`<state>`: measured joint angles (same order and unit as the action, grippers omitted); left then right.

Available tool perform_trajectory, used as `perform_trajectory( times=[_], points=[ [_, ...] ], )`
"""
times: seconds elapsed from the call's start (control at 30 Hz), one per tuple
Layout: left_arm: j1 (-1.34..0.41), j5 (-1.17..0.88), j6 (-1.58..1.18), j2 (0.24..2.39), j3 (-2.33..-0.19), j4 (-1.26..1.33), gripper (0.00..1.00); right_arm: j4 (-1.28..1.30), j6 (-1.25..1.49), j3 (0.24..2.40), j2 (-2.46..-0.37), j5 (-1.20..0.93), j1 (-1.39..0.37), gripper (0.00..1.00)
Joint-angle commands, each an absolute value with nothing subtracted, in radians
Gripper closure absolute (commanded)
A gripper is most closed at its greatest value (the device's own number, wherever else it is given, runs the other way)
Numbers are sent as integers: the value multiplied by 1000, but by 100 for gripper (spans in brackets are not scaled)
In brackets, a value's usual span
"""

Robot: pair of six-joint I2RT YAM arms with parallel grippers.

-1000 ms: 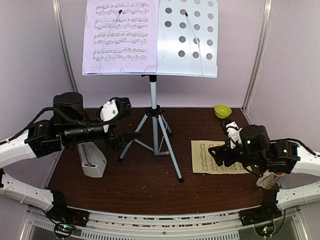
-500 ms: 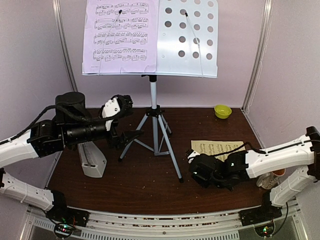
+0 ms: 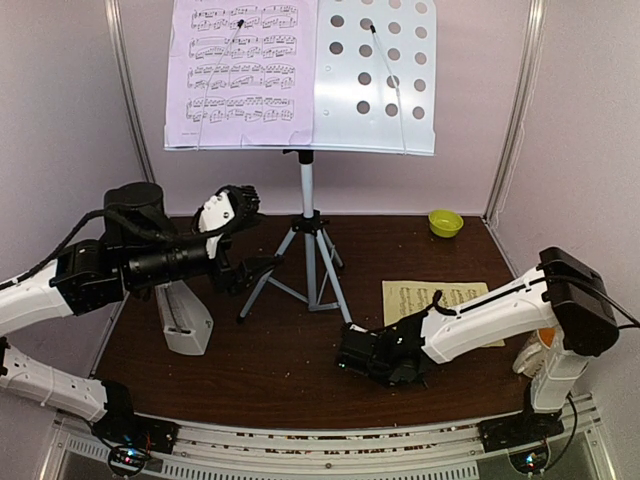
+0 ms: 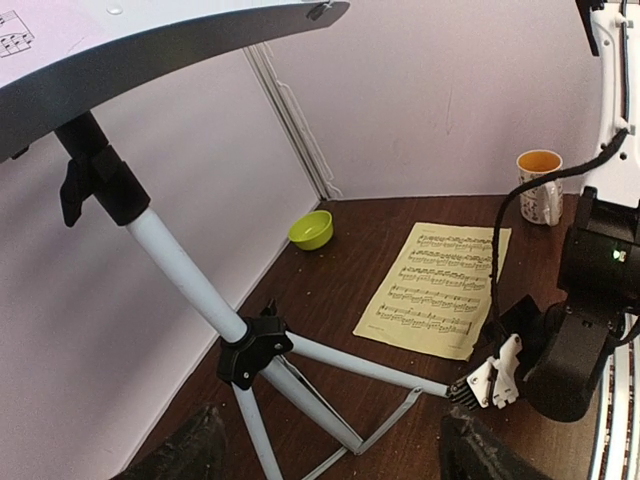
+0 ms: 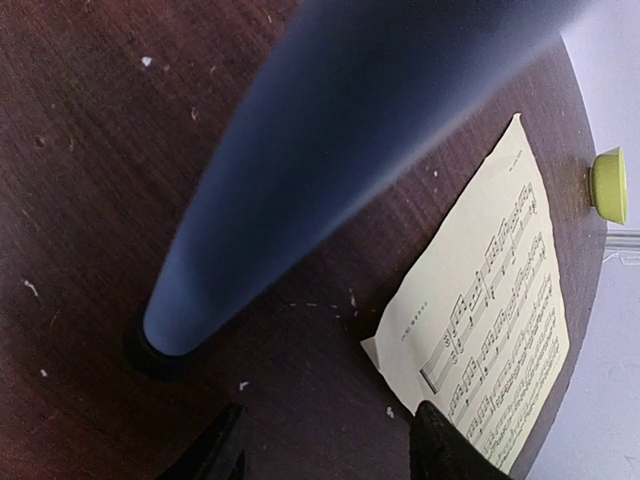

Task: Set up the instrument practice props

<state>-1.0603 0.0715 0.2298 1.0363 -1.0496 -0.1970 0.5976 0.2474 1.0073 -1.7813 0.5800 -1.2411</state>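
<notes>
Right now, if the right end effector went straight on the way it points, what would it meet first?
Most likely the near tripod leg, close to its black foot. It lies directly ahead of the right end effector; how much gap remains is unclear.

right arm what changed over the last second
The right gripper swung left off the yellow page and across the table to the foot of the front tripod leg. Its fingers narrowed but are still apart, and it has taken hold of nothing. The left gripper barely shifted and stays open beside the stand. The stand, lilac page, metronome, bowl and yellow page stayed put.
</notes>
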Motion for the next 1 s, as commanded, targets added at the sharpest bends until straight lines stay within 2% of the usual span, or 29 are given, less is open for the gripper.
perform_trajectory(
  times=[0.0, 0.37, 0.6, 0.7, 0.8, 0.97],
  points=[
    [-1062, 77, 242, 1018, -1052, -140, 25, 614, 276, 1026, -1815, 604, -1229, 46],
    [-1060, 83, 262, 1008, -1066, -150, 25, 491, 249, 1014, -1920, 617, -1160, 50],
    [-1060, 83, 271, 1017, -1081, -157, 25, 459, 230, 1009, -1927, 604, -1129, 70],
    [-1060, 79, 273, 1028, -1090, -160, 25, 461, 230, 1009, -1926, 597, -1125, 82],
    [-1060, 78, 273, 1033, -1094, -157, 25, 473, 240, 1007, -1915, 596, -1125, 99],
    [-1060, 77, 273, 1035, -1094, -157, 25, 502, 273, 997, -1863, 604, -1126, 100]
  ],
)
